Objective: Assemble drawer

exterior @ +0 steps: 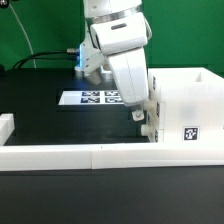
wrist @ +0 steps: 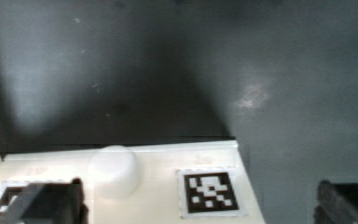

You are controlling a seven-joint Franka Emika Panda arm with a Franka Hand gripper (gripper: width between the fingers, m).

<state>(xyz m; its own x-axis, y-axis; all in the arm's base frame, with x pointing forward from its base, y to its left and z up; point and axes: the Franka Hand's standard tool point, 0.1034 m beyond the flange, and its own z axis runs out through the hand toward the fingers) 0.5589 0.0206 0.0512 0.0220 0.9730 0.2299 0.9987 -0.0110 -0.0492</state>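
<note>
The drawer's tall white housing (exterior: 185,105) stands at the exterior view's right and carries a square tag (exterior: 189,133). My gripper (exterior: 143,112) hangs right beside the housing's face that points to the exterior view's left. In the wrist view a white drawer part (wrist: 149,165) with a round knob (wrist: 114,170) and a black-and-white tag (wrist: 208,192) lies below my gripper (wrist: 194,207). The dark fingers (wrist: 43,205) stand wide apart. The far finger is clear of the white part. The gripper is open and holds nothing. I cannot tell whether this part is a tray.
A long low white bar (exterior: 100,153) runs along the front of the black table. The marker board (exterior: 95,97) lies behind the arm. A small white block (exterior: 8,127) sits at the exterior view's left edge. Dark cables run at the back left.
</note>
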